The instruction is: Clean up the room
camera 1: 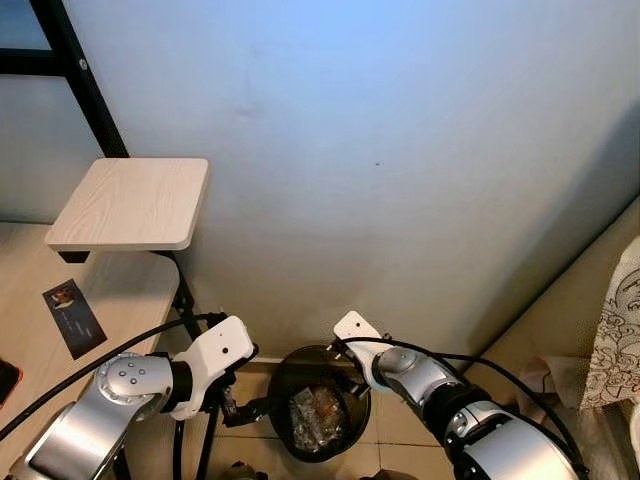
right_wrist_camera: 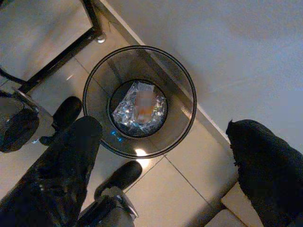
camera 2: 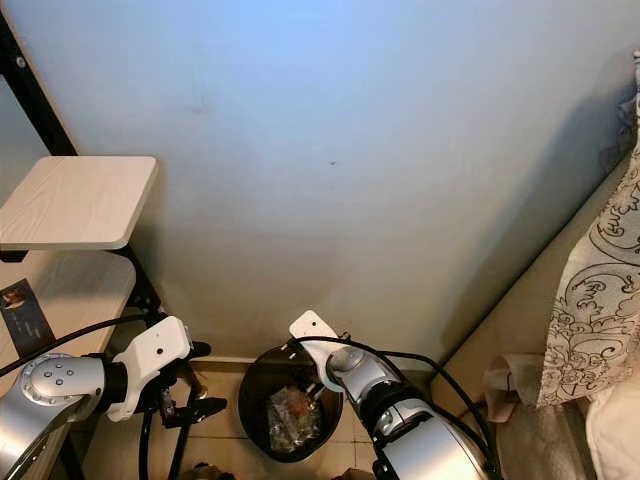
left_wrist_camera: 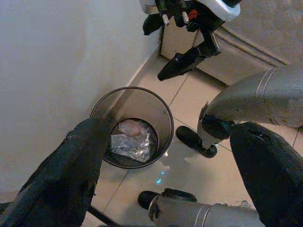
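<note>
Right wrist view looks straight down into the black wire wastebasket [right_wrist_camera: 139, 101] by the wall, a crinkled clear wrapper [right_wrist_camera: 138, 108] lying at its bottom. My right gripper [right_wrist_camera: 163, 170] hangs above it, fingers spread and empty; my left gripper [left_wrist_camera: 165, 170] is likewise released. Lowering either arm carelessly could knock the light basket over.
</note>
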Motion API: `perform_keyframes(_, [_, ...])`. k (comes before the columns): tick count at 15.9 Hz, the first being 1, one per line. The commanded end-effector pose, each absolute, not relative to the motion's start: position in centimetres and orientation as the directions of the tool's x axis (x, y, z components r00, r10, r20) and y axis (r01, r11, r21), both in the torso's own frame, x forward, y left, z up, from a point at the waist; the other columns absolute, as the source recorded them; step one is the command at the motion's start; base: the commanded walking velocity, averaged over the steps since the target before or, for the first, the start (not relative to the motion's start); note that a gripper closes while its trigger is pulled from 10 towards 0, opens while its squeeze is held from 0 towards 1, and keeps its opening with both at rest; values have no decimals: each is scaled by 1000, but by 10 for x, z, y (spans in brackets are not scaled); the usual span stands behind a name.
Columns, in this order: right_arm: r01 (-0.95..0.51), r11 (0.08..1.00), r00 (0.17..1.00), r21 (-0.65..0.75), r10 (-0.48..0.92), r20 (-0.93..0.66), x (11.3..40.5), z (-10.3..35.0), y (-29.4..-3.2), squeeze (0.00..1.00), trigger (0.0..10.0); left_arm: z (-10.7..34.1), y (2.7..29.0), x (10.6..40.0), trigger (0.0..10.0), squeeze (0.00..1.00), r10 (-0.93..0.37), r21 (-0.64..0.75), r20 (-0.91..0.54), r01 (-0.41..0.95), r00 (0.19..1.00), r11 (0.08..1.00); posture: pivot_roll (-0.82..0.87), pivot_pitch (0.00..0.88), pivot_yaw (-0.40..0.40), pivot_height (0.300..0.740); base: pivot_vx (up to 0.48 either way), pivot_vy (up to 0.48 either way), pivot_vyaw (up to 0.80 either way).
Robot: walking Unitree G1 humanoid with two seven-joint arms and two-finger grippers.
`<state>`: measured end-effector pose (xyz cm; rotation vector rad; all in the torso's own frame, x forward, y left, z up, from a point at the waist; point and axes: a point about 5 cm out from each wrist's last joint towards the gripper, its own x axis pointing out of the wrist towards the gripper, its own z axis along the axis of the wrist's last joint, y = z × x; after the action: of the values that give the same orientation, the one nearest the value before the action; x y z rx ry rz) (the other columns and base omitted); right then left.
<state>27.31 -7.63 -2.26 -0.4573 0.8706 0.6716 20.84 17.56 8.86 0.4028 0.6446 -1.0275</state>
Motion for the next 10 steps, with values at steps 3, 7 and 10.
perform_keyframes(3, [-651, 757, 529, -51, 405, -746, 281, -16, -85, 1000, 10000, 90, 169, 212, 10000, 0, -655, 19, -621, 844, 431, 537, 39, 53, -16, 740, 0, 0, 0])
perform_keyframes(7, [-526, 847, 742, -73, 416, -525, 281, 18, -127, 1000, 10000, 93, 156, 236, 10000, 0, -535, 39, -478, 625, 696, 779, -8, 20, 18, 740, 0, 0, 0])
perform_keyframes(10, [-459, 888, 788, -27, 393, -473, 270, 39, -142, 1000, 10000, 93, 151, 239, 10000, 0, -477, 33, -453, 549, 753, 835, -31, 6, 36, 740, 0, 0, 0])
